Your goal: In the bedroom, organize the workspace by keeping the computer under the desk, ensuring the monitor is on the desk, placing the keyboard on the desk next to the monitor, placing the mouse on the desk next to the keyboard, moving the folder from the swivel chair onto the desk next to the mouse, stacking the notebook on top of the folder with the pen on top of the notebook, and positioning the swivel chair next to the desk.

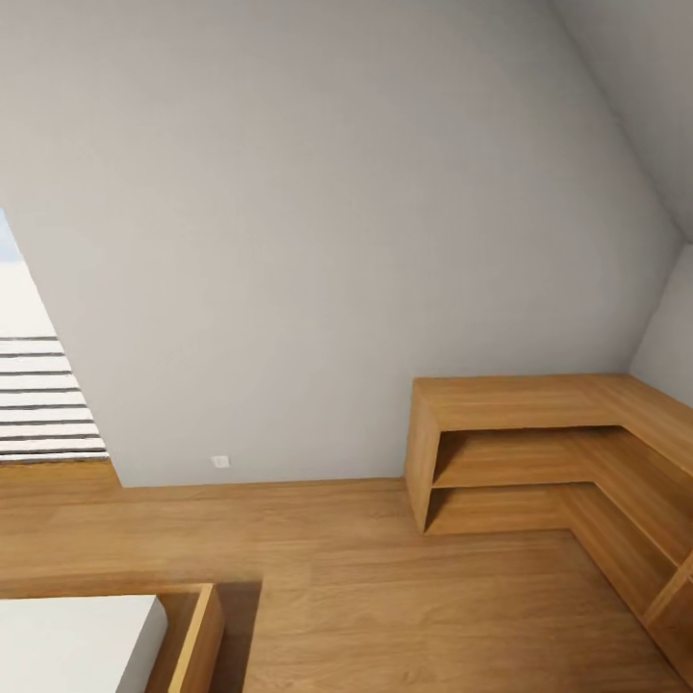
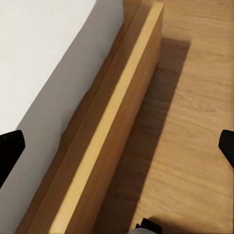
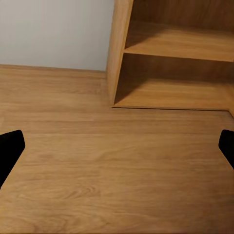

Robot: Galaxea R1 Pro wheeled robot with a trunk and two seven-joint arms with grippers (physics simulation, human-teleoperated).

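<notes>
grey wall (image 1: 318,221); wooden floor (image 1: 385,587); l-shaped wooden shelf unit (image 1: 539,433) in the wall corner; white mattress (image 1: 67,640) in a wooden bed frame (image 1: 197,635); left gripper (image 2: 117,146) spread wide over the frame edge; right gripper (image 3: 117,146) spread wide over bare floor. the task's things are not seen here.

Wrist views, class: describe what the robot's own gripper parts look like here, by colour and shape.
Little shows. In each wrist view, two plain black fingertips with rounded ends poke in at opposite edges. No cables or markings are visible on them.
</notes>
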